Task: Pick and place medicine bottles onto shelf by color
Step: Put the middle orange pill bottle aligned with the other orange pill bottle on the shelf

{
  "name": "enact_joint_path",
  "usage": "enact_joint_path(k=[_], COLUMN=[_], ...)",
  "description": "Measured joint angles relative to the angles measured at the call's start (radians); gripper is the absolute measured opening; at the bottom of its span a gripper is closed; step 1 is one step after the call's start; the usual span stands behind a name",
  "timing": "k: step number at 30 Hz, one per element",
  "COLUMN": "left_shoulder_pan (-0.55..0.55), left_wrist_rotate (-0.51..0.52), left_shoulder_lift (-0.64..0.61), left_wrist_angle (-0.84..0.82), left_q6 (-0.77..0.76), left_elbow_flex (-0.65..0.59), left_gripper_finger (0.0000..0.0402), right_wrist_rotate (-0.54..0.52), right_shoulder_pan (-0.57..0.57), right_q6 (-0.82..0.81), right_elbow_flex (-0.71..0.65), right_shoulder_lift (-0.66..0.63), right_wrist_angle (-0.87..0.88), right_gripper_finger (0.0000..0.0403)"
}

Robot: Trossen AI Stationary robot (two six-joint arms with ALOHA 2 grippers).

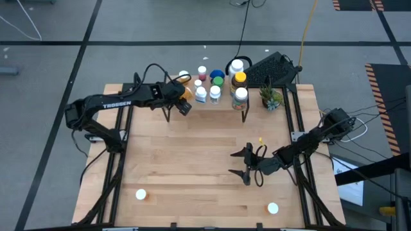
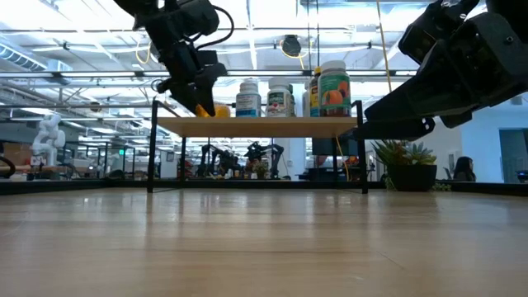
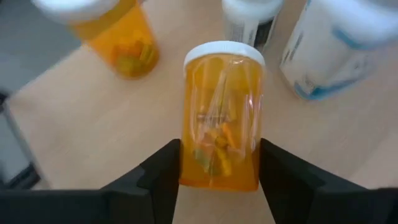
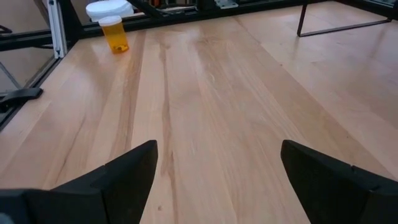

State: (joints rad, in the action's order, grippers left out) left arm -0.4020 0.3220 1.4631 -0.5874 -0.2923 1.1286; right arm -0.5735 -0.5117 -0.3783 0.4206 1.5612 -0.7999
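Two arms showed in the high view. The left pincer (image 1: pixel 182 102) was over the left end of the shelf (image 1: pixel 225 104) at the far edge of the surface (image 1: pixel 192 167), clamped on an orange bottle (image 1: pixel 187 94). The other bottles (image 1: pixel 215 86) stood grouped just to its right on the shelf. The right pincer (image 1: pixel 247 165) hung spread and empty a little right of the middle of the surface, well apart from the shelf. Two stray bottles stood on the surface at the near edge: one toward the near left corner (image 1: pixel 140 194), one toward the near right corner (image 1: pixel 273 208).

In the low view the left pincer (image 2: pixel 196 87) reached down onto the left end of the shelf (image 2: pixel 256 124), the orange bottle (image 2: pixel 213 110) at its tips, seemingly at or just above the board.

In the left wrist view both fingers (image 3: pixel 163 171) pressed the bottle's (image 3: pixel 221 118) sides, near its base. Its long axis ran straight out between them, white cap farthest from the wrist. A second orange bottle (image 3: pixel 115 31) stood near on the board.

In the right wrist view the pincer (image 4: pixel 217 177) gaped wide; a small white-capped orange bottle (image 4: pixel 114 28) stood upright well ahead, so the right arm looked the likelier one to fetch it.
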Motion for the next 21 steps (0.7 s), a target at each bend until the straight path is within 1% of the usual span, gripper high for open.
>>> enact_joint_path(k=[5, 8, 10, 13, 14, 17, 19, 21], left_shoulder_pan=[0.039, 0.078, 0.124, 0.218, 0.258, 0.398, 0.494, 0.580], left_wrist_rotate=[0.022, 0.025, 0.017, -0.058, -0.071, -0.085, -0.084, -0.053], left_shoulder_lift=[-0.072, -0.137, -0.172, -0.206, -0.207, -0.199, -0.178, -0.151], left_wrist_angle=[-0.014, -0.021, -0.015, 0.001, 0.029, 0.142, 0.309, 0.476], left_q6=[-0.011, -0.020, -0.023, -0.033, -0.043, -0.081, -0.096, -0.103], left_elbow_flex=[-0.003, -0.002, -0.002, -0.008, -0.016, -0.068, -0.120, -0.188], left_gripper_finger=[0.0199, 0.0193, 0.0187, 0.0185, 0.0185, 0.0194, 0.0196, 0.0194], right_wrist_rotate=[0.004, 0.068, 0.138, 0.217, 0.233, 0.236, 0.235, 0.232], right_shoulder_pan=[0.000, 0.006, 0.018, 0.040, 0.042, 0.044, 0.044, 0.036], right_q6=[-0.002, 0.005, 0.008, 0.009, 0.008, 0.007, 0.009, 0.018], right_elbow_flex=[0.000, 0.000, 0.000, 0.000, 0.000, 0.000, 0.007, 0.014], right_shoulder_lift=[0.000, 0.000, 0.000, 0.000, 0.000, 0.000, 0.000, 0.000], right_wrist_angle=[-0.051, -0.139, -0.224, -0.342, -0.368, -0.412, -0.421, -0.458], right_gripper_finger=[0.0338, 0.0338, 0.0338, 0.0338, 0.0338, 0.0338, 0.0338, 0.0338])
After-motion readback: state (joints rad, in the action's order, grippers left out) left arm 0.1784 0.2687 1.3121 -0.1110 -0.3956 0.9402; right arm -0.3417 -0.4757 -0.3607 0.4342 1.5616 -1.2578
